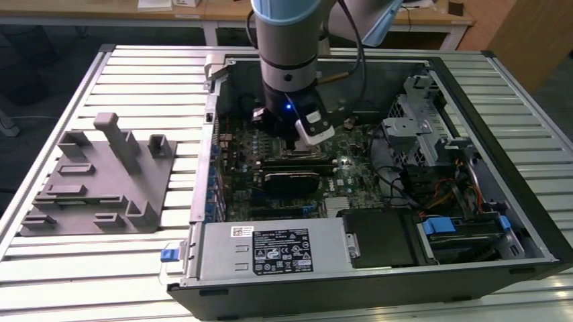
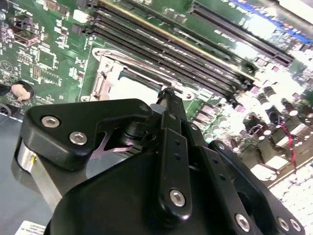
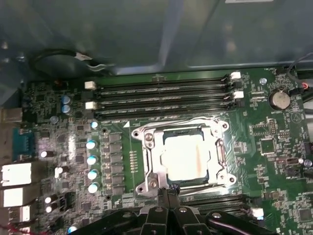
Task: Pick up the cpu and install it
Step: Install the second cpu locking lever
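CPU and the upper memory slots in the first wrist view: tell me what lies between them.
In the first wrist view, the socket's silver metal frame and a strip of green board separate the cpu from the memory slots.

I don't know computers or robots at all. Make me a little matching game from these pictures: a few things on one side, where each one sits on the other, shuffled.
Things:
1. cpu
2. grey fixture block
3. gripper
4. memory slots

Places:
A. on the slatted table, outside the case
B. in the metal-framed socket
C. long rows on the board beside the socket
D. at the socket frame's edge

Pairs: 1-B, 2-A, 3-D, 4-C
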`<state>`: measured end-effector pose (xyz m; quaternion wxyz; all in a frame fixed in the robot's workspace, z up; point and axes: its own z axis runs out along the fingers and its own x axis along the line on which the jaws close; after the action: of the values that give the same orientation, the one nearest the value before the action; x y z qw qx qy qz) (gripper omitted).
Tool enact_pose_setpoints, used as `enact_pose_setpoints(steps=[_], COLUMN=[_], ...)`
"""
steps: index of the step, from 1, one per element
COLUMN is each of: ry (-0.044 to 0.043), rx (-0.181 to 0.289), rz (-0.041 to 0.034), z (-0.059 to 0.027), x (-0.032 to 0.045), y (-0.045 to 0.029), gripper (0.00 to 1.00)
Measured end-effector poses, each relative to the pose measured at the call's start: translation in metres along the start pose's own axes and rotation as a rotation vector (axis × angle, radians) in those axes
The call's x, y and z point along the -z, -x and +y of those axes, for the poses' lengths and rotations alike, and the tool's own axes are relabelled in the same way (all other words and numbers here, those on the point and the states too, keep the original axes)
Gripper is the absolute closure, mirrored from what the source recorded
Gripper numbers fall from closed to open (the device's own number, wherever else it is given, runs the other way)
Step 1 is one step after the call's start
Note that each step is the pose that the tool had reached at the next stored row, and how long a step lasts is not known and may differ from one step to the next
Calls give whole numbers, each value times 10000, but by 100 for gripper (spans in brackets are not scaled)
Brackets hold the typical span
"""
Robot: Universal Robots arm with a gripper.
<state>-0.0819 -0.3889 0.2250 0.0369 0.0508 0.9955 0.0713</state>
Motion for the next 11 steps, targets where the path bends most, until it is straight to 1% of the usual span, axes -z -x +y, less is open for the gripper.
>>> enact_pose_setpoints(steps=[11], ry=[-262], rx=[10], rz=[-26], z=[166], x=[-45], y=[157], gripper=[89])
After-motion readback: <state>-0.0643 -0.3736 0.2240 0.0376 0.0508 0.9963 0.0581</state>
